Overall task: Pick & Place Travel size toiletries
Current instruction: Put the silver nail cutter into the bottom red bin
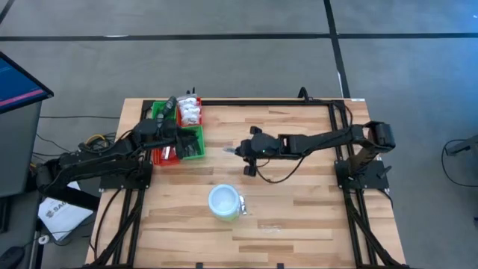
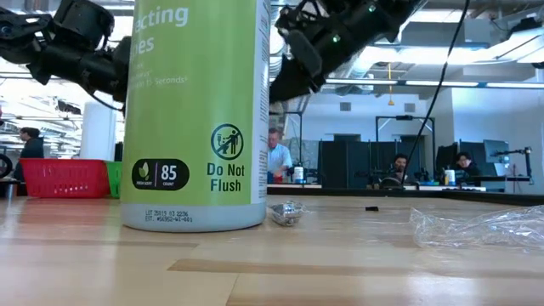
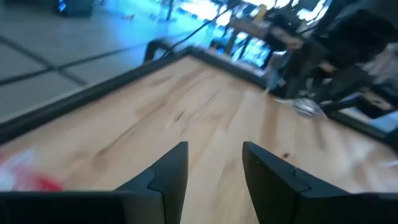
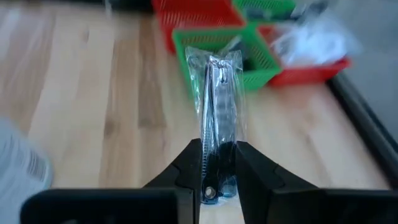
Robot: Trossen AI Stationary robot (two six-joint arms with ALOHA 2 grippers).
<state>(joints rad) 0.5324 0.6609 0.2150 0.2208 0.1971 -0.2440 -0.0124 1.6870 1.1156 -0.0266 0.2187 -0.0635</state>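
My right gripper point(image 4: 217, 163) is over the table's middle, just right of the red and green tray point(image 1: 196, 137), shut on a clear sachet point(image 4: 219, 93) with a slim dark and silvery stick inside. The sachet points toward the tray's green compartment point(image 4: 254, 65). White lumpy packets point(image 1: 191, 112) lie in a red compartment and dark sticks point(image 1: 188, 146) in a green one. Another clear sachet point(image 1: 269, 227) lies flat near the table's near edge. My left gripper point(image 3: 214, 163) is open over the tray's right side point(image 1: 176, 137) and touches nothing. My right gripper pinches the clear sachet's near end point(image 4: 219, 149) between its two fingers, which lie along the sachet's length. It comes in roughly level from the table's right. The sachet sticks out past the fingertips point(image 4: 193, 155), lifted clear of the table, its free end toward the tray.
The round white tub with a green side point(image 1: 225, 202) stands upright near the table's near middle, filling the low view point(image 2: 195, 110). A small silvery crumpled bit point(image 2: 287, 212) lies beside it and crumpled clear plastic point(image 2: 476, 225) farther right. People sit beyond the table.
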